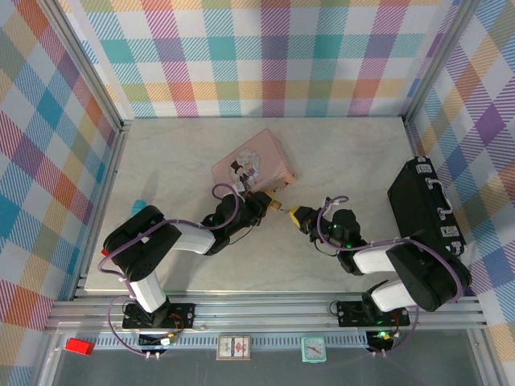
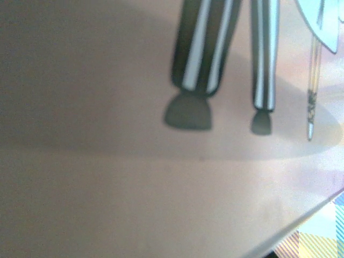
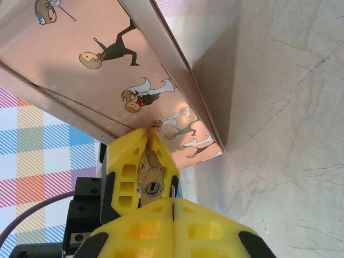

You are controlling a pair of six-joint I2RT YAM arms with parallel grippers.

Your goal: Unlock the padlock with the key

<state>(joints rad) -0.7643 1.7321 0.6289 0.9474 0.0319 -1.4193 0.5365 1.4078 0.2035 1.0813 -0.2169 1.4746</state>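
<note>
Padlock [image 3: 150, 180] sits mid-table, clamped in the left gripper [image 1: 268, 201] just beside the closed pink tin box [image 1: 253, 167]. Its keyhole faces the right gripper [image 1: 299, 215], whose fingers are pressed together; whether they hold anything I cannot tell. A closed black case [image 1: 418, 201] lies far right.

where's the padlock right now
The padlock is clamped in the left gripper, with its keyhole toward the right wrist camera. It sits around mid-table, just off the near corner of the pink box.
</note>
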